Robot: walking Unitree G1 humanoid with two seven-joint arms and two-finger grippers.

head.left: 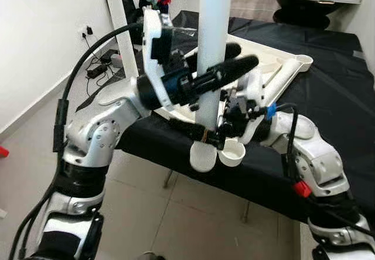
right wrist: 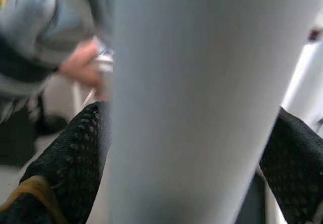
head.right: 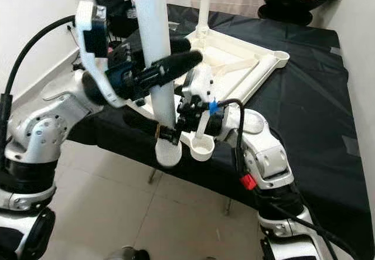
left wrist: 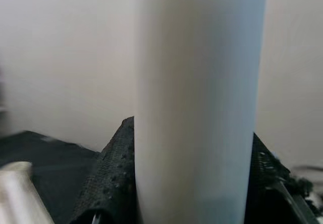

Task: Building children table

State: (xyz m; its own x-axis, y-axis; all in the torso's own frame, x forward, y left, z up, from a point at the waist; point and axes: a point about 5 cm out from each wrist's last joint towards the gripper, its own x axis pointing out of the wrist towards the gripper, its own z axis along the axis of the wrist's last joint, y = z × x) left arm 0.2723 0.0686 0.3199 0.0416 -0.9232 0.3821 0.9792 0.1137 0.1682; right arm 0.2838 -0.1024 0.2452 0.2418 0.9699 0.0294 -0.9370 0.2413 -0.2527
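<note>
You've got both end effectors pinching the tall white plastic table leg [head.left: 214, 49] upright at the near edge of the black-cloth-covered surface [head.left: 328, 102]: left end effector [head.left: 220, 67] higher up, right end effector [head.left: 205, 136] lower, w/ the upturned white children's tabletop [head.right: 234, 61] lying just behind.

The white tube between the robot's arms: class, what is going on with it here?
Both grippers are shut on an upright white table leg. The left gripper holds it higher up, the right gripper near its bottom end. The leg stands beside an empty corner socket of the upturned white table frame, which lies on a black cloth.
</note>
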